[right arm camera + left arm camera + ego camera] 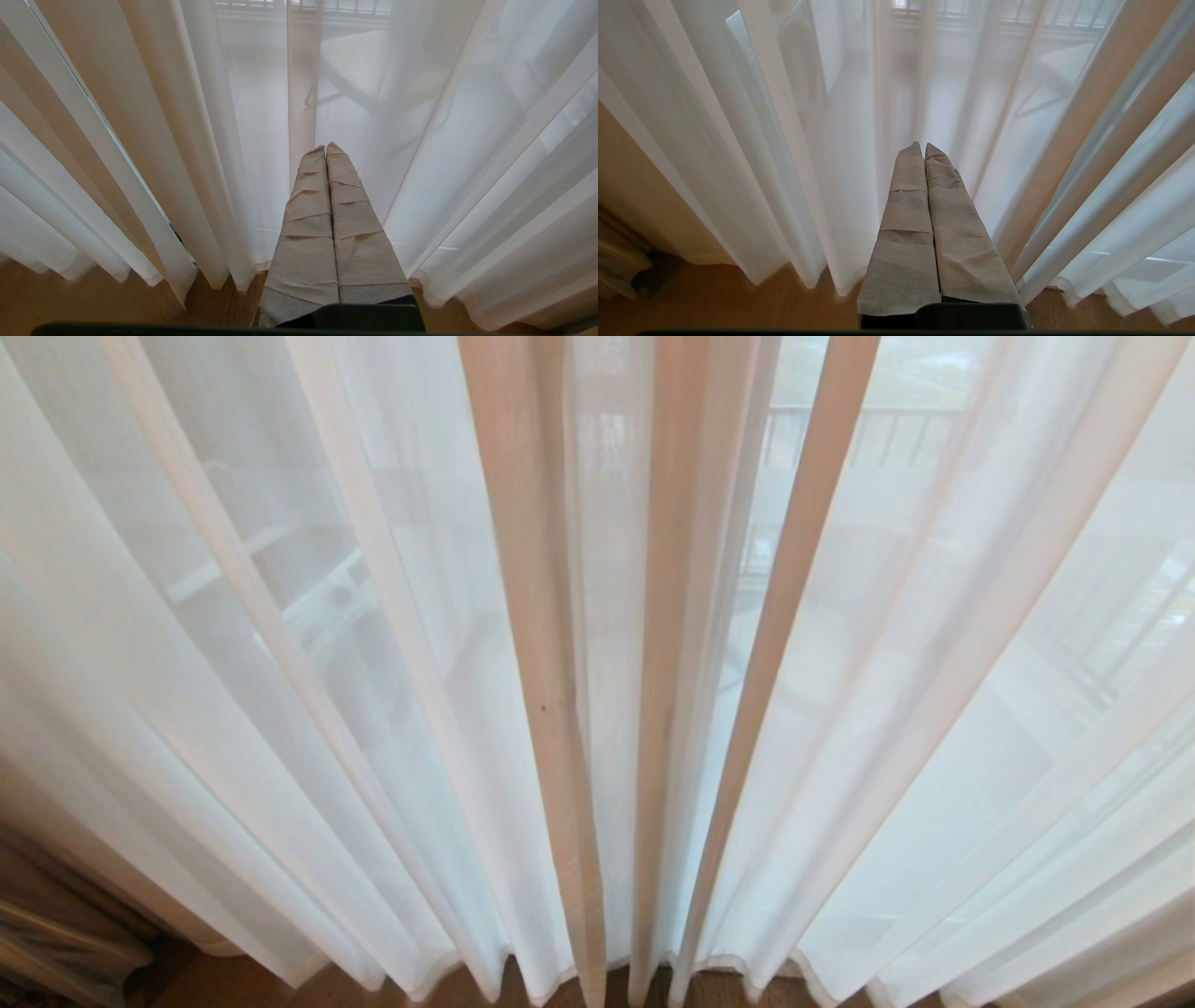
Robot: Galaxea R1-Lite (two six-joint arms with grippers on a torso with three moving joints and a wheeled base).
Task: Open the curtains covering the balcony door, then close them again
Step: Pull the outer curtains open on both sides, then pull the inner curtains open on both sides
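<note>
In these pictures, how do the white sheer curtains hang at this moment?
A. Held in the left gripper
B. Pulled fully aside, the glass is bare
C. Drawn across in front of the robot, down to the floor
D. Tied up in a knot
C: the white sheer curtains hang drawn across the whole head view down to the wooden floor, and the left gripper is shut on nothing.

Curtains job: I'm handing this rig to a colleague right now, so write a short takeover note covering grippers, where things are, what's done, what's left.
Left gripper: shut, holding nothing, pointing at the sheers.
Right gripper: shut, holding nothing, likewise in front of the fabric.
Neither arm shows in the head view.
Curtains: white sheers hang drawn across the whole view, hems at the wooden floor. A heavier beige drape is bunched at the left edge.
Balcony door: only faint shapes show through the fabric.
Done: cannot tell from this moment alone.
Left: check whether the opening step has run; the sheers cover the door now.
</note>
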